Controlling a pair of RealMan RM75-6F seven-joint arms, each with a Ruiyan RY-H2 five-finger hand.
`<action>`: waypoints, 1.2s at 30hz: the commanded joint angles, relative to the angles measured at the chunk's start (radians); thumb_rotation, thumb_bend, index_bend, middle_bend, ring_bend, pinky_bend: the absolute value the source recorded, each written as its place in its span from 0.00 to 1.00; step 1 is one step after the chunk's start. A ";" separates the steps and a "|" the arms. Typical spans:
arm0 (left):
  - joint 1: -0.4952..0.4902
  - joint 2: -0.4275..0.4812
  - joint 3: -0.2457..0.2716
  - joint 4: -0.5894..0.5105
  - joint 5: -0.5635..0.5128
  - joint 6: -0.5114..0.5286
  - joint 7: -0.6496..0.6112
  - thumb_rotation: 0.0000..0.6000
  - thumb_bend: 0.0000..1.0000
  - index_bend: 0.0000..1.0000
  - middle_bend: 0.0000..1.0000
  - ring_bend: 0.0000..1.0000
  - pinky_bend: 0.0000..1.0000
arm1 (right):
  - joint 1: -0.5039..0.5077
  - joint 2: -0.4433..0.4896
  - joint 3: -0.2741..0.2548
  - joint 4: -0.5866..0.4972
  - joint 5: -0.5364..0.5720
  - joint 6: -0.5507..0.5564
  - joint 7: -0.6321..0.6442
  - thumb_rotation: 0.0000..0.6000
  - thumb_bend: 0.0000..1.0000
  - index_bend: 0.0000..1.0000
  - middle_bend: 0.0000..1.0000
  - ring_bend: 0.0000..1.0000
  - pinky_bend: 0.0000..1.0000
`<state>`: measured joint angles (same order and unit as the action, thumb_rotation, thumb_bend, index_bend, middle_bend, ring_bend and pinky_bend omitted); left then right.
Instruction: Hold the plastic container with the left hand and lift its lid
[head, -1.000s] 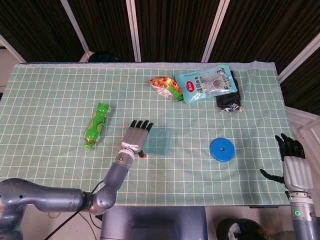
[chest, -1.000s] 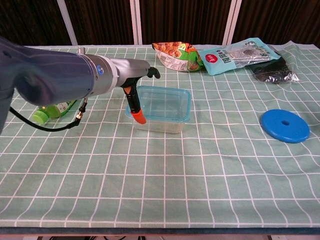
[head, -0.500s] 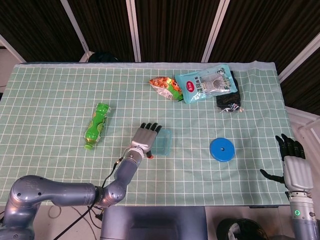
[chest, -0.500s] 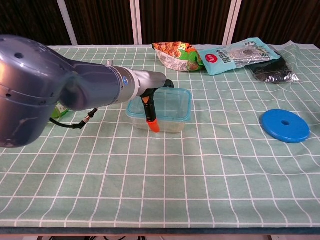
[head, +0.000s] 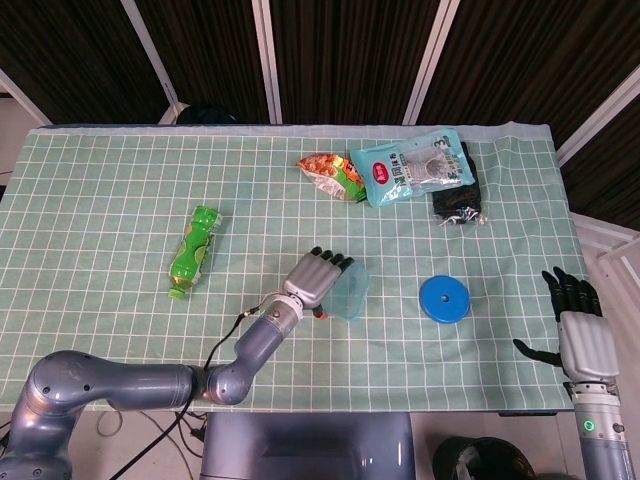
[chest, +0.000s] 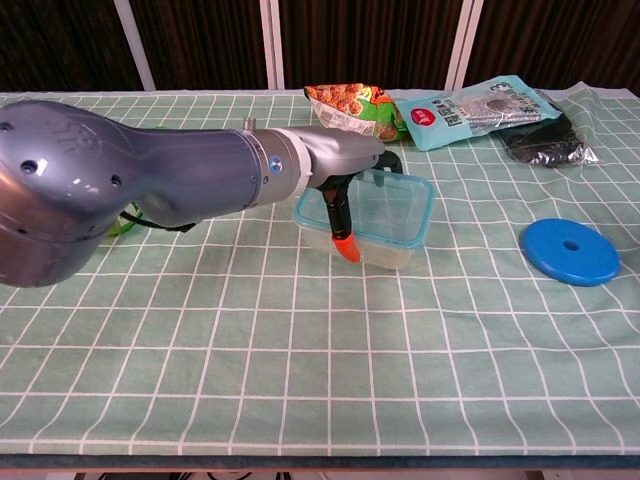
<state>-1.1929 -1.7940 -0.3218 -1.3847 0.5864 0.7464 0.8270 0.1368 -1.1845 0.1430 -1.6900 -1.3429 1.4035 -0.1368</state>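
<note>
Left robot hand (head: 318, 279) covering plastic container (chest: 385, 218), grip unclear

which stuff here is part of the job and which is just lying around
Job:
container with its lid
left robot hand, on the container
right robot hand, at the table's edge

Lying about:
green bottle
blue disc
snack bag
blue packet
black packet
</note>
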 joint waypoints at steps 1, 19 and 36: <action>0.013 0.040 0.009 0.013 0.146 -0.115 -0.121 1.00 0.06 0.30 0.33 0.32 0.44 | 0.018 -0.013 0.000 -0.019 -0.019 -0.008 -0.025 1.00 0.15 0.00 0.00 0.00 0.00; 0.018 0.049 0.014 0.078 0.393 -0.226 -0.389 1.00 0.06 0.30 0.32 0.31 0.44 | 0.129 -0.290 -0.053 -0.108 -0.072 -0.107 -0.286 1.00 0.15 0.00 0.00 0.00 0.00; -0.028 0.052 0.055 0.079 0.419 -0.295 -0.499 1.00 0.06 0.30 0.32 0.31 0.44 | 0.134 -0.504 -0.069 -0.025 -0.048 -0.090 -0.334 1.00 0.15 0.00 0.00 0.00 0.00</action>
<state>-1.2182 -1.7433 -0.2692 -1.3052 1.0050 0.4534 0.3312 0.2691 -1.6787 0.0698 -1.7237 -1.3907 1.3088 -0.4725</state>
